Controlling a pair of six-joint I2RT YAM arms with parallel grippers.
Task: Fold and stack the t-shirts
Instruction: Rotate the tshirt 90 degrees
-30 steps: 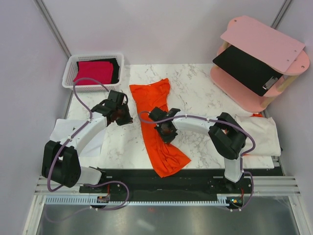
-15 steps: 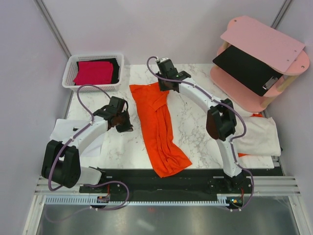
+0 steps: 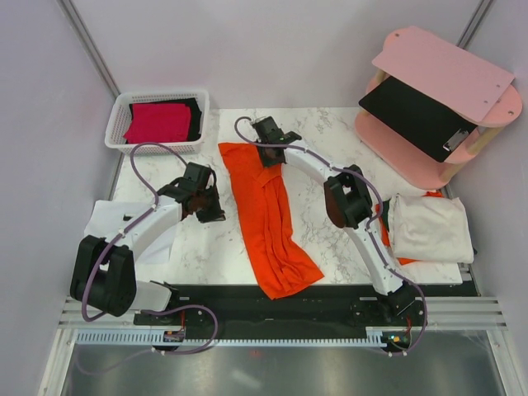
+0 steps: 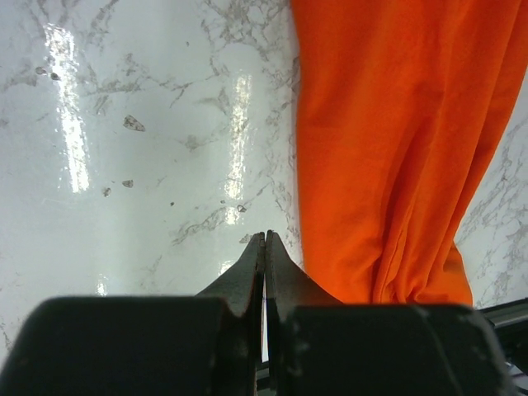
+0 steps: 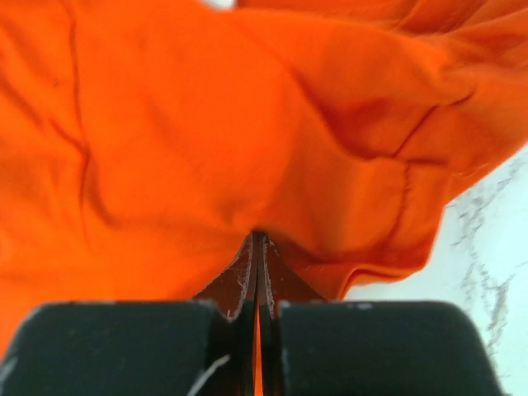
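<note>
Folding orange t-shirt (image 3: 266, 216): right pincer (image 5: 257, 246) presses shut on its far edge, left pincer (image 4: 266, 247) closed empty over tabletop (image 4: 140, 165); next probably opens.

Right tool (image 3: 269, 155), mid-shirt a second ago, now pressing shut on far end of orange t-shirt (image 3: 266, 216).

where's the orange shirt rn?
Top view: the orange t-shirt lies as a long strip mid-table, right hand at its far end, left hand beside its left edge.
</note>
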